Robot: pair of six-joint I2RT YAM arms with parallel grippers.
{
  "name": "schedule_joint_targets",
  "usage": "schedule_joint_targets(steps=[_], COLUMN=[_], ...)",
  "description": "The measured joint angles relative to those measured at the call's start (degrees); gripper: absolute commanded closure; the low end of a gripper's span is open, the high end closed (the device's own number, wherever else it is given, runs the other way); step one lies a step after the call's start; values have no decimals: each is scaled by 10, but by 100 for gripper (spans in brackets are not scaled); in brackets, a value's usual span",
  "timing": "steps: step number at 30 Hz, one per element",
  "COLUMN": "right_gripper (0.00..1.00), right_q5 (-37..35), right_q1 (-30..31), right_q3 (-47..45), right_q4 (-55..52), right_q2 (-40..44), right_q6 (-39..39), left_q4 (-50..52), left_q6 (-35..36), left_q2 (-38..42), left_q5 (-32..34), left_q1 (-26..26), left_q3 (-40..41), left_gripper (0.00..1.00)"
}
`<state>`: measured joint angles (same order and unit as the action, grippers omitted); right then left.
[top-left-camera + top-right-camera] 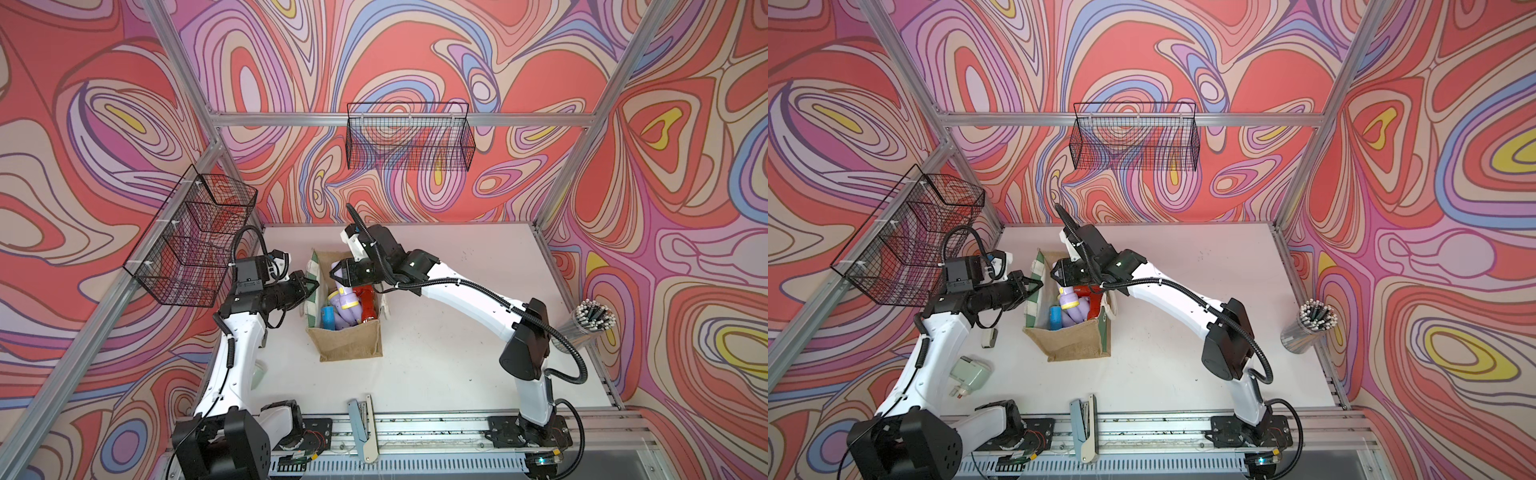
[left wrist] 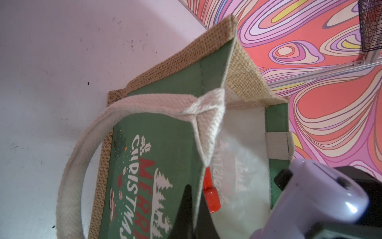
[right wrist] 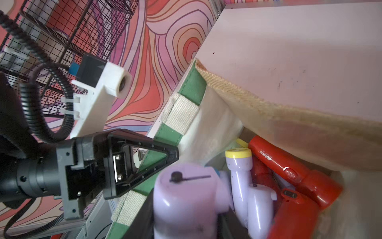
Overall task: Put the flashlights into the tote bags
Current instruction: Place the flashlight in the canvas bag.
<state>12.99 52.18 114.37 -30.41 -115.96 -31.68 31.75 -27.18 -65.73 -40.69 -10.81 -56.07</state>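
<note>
- Flashlights (image 1: 351, 307) lie in the one tote bag (image 1: 347, 343). My right gripper (image 1: 337, 275) is clamped on a lilac flashlight (image 3: 186, 198) over its mouth.
- My left gripper (image 1: 311, 286) pinches the bag's side rim tight.
- A top view shows one pale green flashlight (image 1: 970, 372) on the white table (image 1: 1183, 332); the wrist views miss it.
- My right wrist view shows three red flashlights (image 3: 289, 171) inside.
- Swirly walls, two black wire baskets (image 1: 409, 137).

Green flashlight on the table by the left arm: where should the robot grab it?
Probably across the middle of the pale green flashlight, coming straight down from above: it lies flat on the table with nothing on top of it. Its ends are too blurred to judge. The left gripper, nearest, is shut on the tote bag.
</note>
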Motion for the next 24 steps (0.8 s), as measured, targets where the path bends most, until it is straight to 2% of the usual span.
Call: schedule_joint_targets(steps=[7,18,24], right_gripper=[87,85,84], right_q5=[-6,-102,-128], right_q1=[0,18,23], right_q3=[-16,-18,-17], right_q4=[8,-50,-69], right_q2=[-14,-91,-104], right_q6=[-30,-42,-48], left_q4=[0,0,0], left_q6=[0,0,0], left_q2=[0,0,0], left_q5=[0,0,0], left_q1=[0,0,0], left_q3=[0,0,0], left_gripper=[100,100,100])
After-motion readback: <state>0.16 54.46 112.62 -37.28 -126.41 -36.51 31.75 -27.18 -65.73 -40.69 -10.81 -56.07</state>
